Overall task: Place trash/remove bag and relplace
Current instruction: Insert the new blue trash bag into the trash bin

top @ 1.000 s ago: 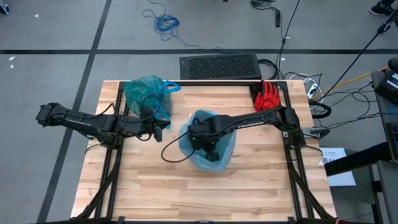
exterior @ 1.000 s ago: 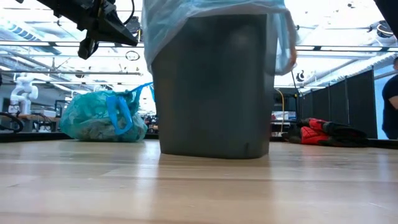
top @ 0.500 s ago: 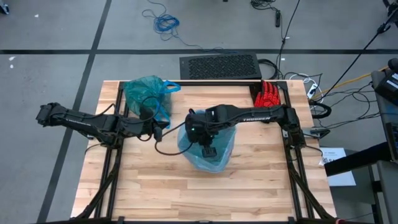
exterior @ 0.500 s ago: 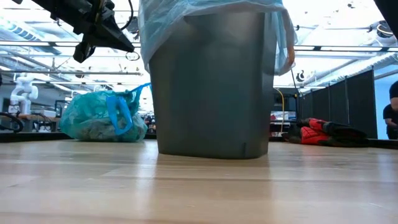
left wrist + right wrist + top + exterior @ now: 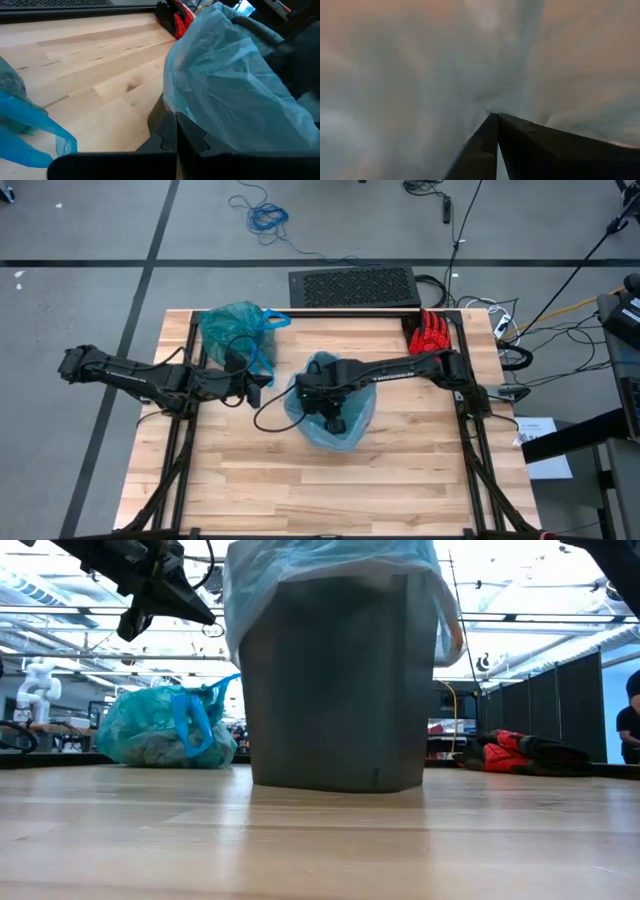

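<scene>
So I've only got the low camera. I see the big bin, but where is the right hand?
Observer: From above, the right hand is down inside the bin, in the pale blue bag lining it.
Operator: Is it holding something?
Observer: Its wrist camera shows the fingers pressed together against pale plastic. I can't tell if they grip it.
Operator: What's behind the bin?
Observer: A black grille box, past the table's far edge.

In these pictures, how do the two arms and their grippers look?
Both are slim, dark, jointed arms. The right arm bears pale lettering along its forearm, and a black cable loops from the left arm. Each gripper has two dark, tapering fingers.
</scene>
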Available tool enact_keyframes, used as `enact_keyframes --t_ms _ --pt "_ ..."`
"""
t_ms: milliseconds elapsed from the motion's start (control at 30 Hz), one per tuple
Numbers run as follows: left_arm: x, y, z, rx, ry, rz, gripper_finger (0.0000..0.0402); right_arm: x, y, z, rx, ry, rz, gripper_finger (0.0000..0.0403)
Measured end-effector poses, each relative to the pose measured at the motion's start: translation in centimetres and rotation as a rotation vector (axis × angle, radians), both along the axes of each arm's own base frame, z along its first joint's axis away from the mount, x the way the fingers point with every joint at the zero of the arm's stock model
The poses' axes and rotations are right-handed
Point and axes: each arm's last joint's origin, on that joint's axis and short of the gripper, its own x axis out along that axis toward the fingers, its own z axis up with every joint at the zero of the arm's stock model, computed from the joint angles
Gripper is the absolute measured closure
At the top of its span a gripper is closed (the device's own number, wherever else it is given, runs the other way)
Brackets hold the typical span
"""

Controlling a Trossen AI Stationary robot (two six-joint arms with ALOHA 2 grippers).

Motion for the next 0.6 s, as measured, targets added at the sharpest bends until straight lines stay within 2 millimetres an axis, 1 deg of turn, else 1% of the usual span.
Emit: enact_keyframes --t_ms 100,233,467,600 --pt "0.0 0.0 0.0 0.001 0.005 0.0 0.0402 -0.1 -0.1 -0.9 0.003 0.015 -0.017 0.0403" --pt "-0.1 0.0 -0.2 0.004 0.026 -0.001 0.0402 -0.1 0.0 -0.6 0.007 0.015 -0.032 0.0403" --pt "-0.2 0.0 -0.4 0.006 0.042 -0.001 0.0402 0.6 0.0 2.3 0.022 -0.067 -0.073 0.0403" --pt "-0.2 0.0 -0.4 0.004 0.043 -0.004 0.0402 0.7 0.0 4.5 0.032 -0.104 -0.1 0.0403"
